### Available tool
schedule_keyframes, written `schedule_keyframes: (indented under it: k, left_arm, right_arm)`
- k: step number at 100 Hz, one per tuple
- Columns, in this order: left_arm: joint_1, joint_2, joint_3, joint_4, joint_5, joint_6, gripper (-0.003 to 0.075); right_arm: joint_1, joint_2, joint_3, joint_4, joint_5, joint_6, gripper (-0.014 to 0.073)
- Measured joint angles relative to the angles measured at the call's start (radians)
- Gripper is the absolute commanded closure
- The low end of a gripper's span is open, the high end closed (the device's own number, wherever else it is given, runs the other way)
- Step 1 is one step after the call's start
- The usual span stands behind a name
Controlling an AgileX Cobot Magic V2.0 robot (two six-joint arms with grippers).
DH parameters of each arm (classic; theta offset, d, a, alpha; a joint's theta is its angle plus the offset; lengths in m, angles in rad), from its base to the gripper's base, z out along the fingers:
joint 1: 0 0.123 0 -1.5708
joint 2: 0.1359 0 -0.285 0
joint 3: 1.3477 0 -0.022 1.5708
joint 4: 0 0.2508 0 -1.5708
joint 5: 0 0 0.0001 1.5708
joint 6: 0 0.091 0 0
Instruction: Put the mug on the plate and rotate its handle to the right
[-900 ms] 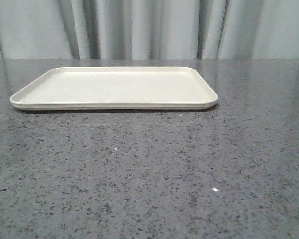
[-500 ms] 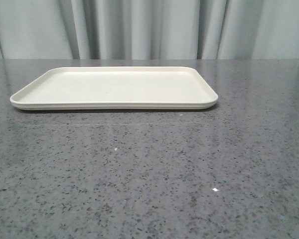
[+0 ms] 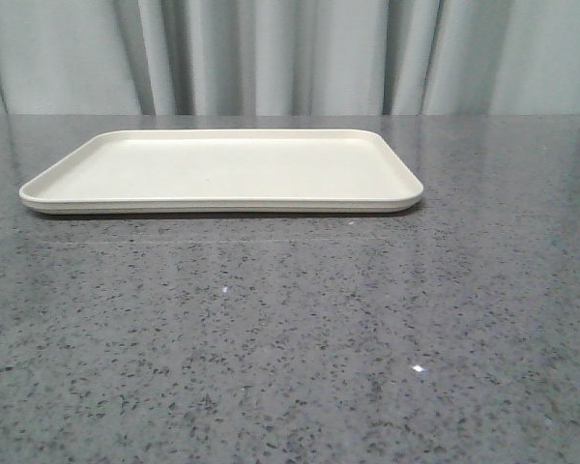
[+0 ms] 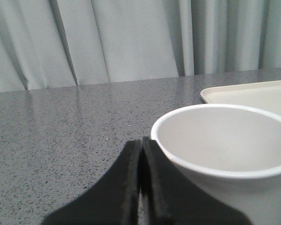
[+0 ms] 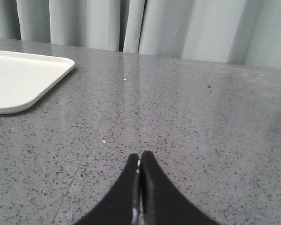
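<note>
The cream plate (image 3: 222,172) lies flat at the back middle of the grey table in the front view, with nothing on it. The white mug (image 4: 225,140) shows only in the left wrist view, close up with its open mouth visible. It stands on the table just beside my left gripper (image 4: 141,141), which is shut and empty. The plate's corner (image 4: 253,93) lies beyond the mug. The handle and the smiley face are hidden. My right gripper (image 5: 139,155) is shut and empty over bare table, with the plate's corner (image 5: 18,79) off to its side. Neither gripper nor the mug shows in the front view.
The speckled grey table (image 3: 290,338) stretches in front of the plate. Pale curtains (image 3: 290,53) hang behind the table's far edge.
</note>
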Motion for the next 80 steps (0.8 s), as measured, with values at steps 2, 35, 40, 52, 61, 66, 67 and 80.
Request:
schedule_keyframes:
  k: [2, 35, 40, 52, 61, 66, 67, 80]
  left_arm:
    - [0.0, 0.0, 0.0, 0.0, 0.0, 0.0, 0.074]
    - [0.0, 0.0, -0.069, -0.176, 0.013, 0.0, 0.074]
    - [0.0, 0.0, -0.103, -0.21, 0.018, 0.0, 0.074]
    - [0.0, 0.0, -0.203, -0.242, 0.09, 0.0, 0.074]
    - [0.0, 0.004, -0.292, -0.248, 0.204, 0.0, 0.074]
    - [0.0, 0.02, -0.342, -0.248, 0.269, 0.0, 0.074]
    - [0.0, 0.023, -0.35, -0.248, 0.288, 0.0, 0.074]
    - [0.0, 0.118, -0.493, -0.255, 0.454, 0.0, 0.074]
  right_arm:
    - [0.0, 0.0, 0.0, 0.0, -0.005, 0.0, 0.0658]
    - [0.0, 0.0, -0.033, 0.0, -0.134, 0.0, 0.0658]
    - [0.0, 0.0, -0.074, 0.0, -0.102, 0.0, 0.0658]
    - [0.0, 0.0, -0.199, 0.0, 0.028, 0.0, 0.0658]
    - [0.0, 0.029, -0.299, 0.0, 0.138, 0.0, 0.0658]
    - [0.0, 0.057, -0.351, 0.0, 0.197, 0.0, 0.0658]
    - [0.0, 0.062, -0.358, 0.0, 0.205, 0.0, 0.0658]
    - [0.0, 0.168, -0.494, 0.0, 0.351, 0.0, 0.0658]
